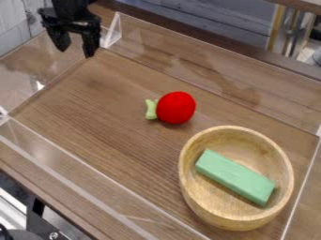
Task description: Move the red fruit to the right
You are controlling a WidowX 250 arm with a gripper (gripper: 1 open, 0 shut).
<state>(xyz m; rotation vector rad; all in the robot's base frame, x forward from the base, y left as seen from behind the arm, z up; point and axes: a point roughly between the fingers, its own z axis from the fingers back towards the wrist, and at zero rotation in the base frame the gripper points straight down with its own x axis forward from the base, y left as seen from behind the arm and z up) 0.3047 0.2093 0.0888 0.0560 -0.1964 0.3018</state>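
Note:
The red fruit (175, 106) is a small round toy with a light green leafy stub on its left side. It lies on the wooden table near the middle. My gripper (73, 45) hangs at the far upper left, well away from the fruit, with its two dark fingers spread apart and nothing between them.
A round wooden bowl (201, 198) at the lower right holds a green rectangular block (235, 177). Clear plastic walls (51, 155) border the tabletop on the left, front and back. Metal frame legs (286, 33) stand behind at the upper right.

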